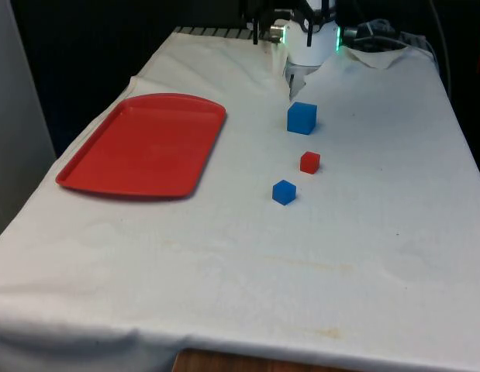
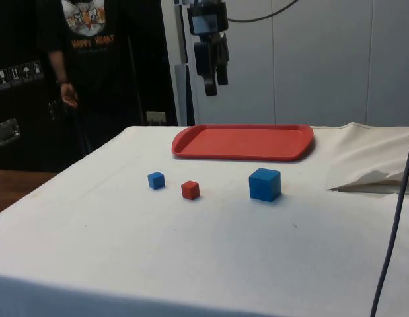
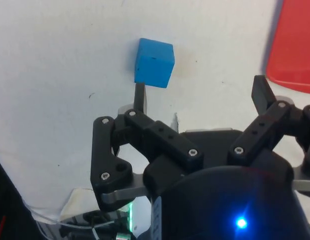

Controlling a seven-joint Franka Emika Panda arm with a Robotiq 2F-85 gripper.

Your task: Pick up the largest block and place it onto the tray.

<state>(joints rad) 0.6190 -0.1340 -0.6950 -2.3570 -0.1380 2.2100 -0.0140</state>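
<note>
On the front view's left sits the red tray [image 1: 143, 145], nothing on it yet. Big blue block [image 1: 302, 118] is on the cloth, far end of the row, then red cube [image 1: 309, 162], small blue cube [image 1: 284, 192]. Gripper [image 2: 213, 84] hovers high, fingers apart, holding nothing, so pick and place both remain.

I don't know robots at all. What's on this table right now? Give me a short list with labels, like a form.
Biggest block: blue, on the cloth, untouched
Small blocks: a red one and a blue one, in a row with the big one
Tray: red, nothing on it, at the front view's left
Hand: open, raised above the table, holding nothing
Person: standing behind the table
</note>
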